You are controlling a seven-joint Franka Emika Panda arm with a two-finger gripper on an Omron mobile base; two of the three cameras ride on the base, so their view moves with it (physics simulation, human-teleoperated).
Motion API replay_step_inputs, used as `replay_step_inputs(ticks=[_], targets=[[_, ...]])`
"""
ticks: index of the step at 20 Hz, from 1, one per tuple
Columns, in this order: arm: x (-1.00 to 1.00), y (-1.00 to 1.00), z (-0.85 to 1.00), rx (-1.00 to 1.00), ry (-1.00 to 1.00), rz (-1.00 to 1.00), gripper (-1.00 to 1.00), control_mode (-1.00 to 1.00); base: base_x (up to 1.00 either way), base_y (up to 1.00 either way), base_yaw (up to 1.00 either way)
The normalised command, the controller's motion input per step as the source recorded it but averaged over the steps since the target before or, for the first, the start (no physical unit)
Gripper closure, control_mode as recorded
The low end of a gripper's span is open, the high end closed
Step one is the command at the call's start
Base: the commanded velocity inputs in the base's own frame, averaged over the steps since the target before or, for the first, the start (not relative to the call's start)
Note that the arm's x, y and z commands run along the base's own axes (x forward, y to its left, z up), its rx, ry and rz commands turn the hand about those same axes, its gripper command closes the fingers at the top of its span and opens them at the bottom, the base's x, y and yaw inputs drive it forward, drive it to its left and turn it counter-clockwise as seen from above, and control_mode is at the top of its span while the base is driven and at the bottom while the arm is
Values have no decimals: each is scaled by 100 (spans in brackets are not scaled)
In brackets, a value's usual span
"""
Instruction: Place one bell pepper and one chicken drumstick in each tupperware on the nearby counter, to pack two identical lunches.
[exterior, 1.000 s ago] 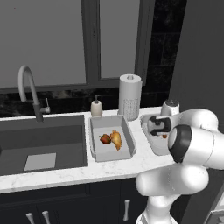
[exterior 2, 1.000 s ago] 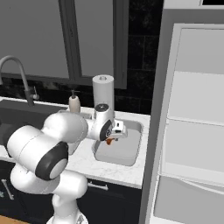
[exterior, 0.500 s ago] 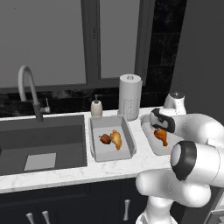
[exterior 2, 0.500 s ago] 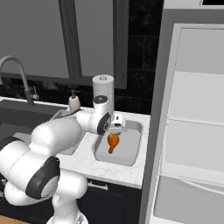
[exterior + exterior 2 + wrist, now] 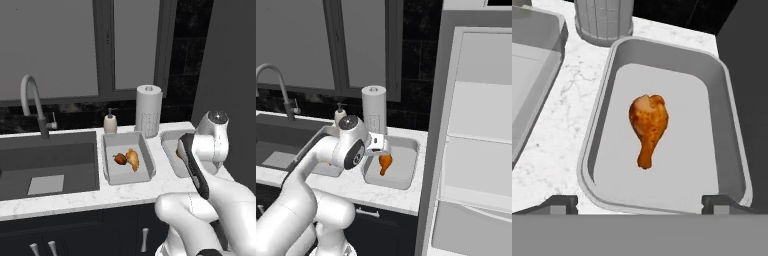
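Hand (image 5: 639, 202) just released the drumstick (image 5: 648, 128) into the container (image 5: 732, 125) below it; this one needs a pepper next.

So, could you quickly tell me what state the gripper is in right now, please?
Gripper: open, holding nothing; the chicken drumstick lies free in the right tupperware below it.

White marble counter (image 5: 75, 200) carries two tupperwares (image 5: 127, 176) (image 5: 662, 75), paper towel (image 5: 148, 110), soap (image 5: 110, 122)

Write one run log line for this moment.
gripper: open | drumstick: in right tupperware | left tupperware: pepper, drumstick
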Motion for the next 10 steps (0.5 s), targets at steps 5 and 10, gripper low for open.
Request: replay_step_inputs(ticks=[5,10], targets=[[-100,63,5,-11,-26,0,-100,-100,0,0,0],[-100,52,10,-9,-25,3,-100,-100,0,0,0]])
